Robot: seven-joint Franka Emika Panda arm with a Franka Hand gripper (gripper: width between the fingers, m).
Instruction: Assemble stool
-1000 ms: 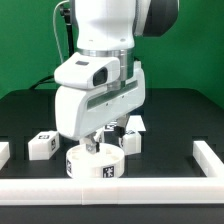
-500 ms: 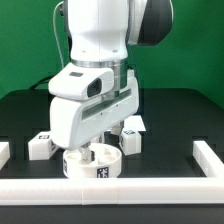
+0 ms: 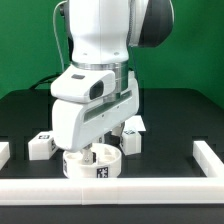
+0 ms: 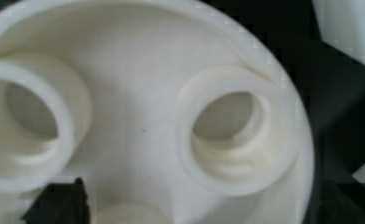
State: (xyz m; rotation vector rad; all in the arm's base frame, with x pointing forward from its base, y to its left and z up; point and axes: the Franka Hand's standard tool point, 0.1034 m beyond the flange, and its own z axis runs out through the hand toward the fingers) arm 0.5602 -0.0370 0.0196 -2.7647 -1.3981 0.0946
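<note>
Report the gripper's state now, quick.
Gripper: fingers open, low over the round stool seat; no grip on it shows.

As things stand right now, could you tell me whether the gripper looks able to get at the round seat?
Probably yes. The gripper hangs directly over the seat with its jaws open, and the seat's rim shows between them. The nearest legs sit off to either side, clear of the way down.

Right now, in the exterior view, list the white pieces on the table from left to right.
left border rail → left leg block → round seat → right leg block → right border rail
</note>
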